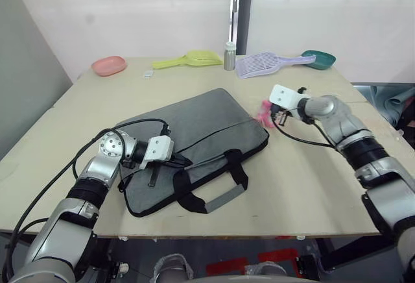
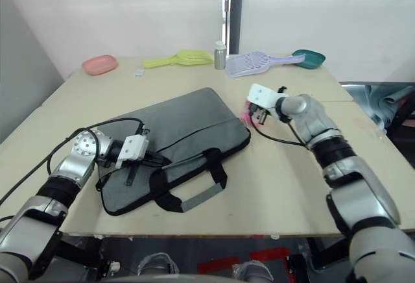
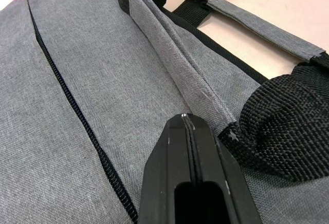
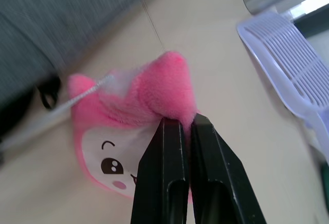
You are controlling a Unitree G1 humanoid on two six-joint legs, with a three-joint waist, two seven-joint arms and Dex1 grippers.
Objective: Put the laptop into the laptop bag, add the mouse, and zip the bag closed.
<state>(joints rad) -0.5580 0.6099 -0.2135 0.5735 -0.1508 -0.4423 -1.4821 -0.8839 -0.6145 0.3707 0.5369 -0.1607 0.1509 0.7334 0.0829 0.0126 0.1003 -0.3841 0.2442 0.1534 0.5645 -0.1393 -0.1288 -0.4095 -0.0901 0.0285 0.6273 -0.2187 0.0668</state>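
On the table [image 1: 305,185] the grey laptop bag [image 1: 194,140] lies flat, handles toward the near edge. The left gripper [image 1: 170,159] rests on its top panel by the handle base, fingers pressed together with nothing obviously between them. The right gripper [image 4: 177,126] is clamped on a pink plush toy [image 4: 139,116] just off the bag's right end, which isn't the mouse. I can't spot the laptop or white mouse anywhere. My guess is zipping comes next, so I'd drop the plush clear of the bag, then pin the fabric with the left while pulling the zipper [image 3: 77,116].
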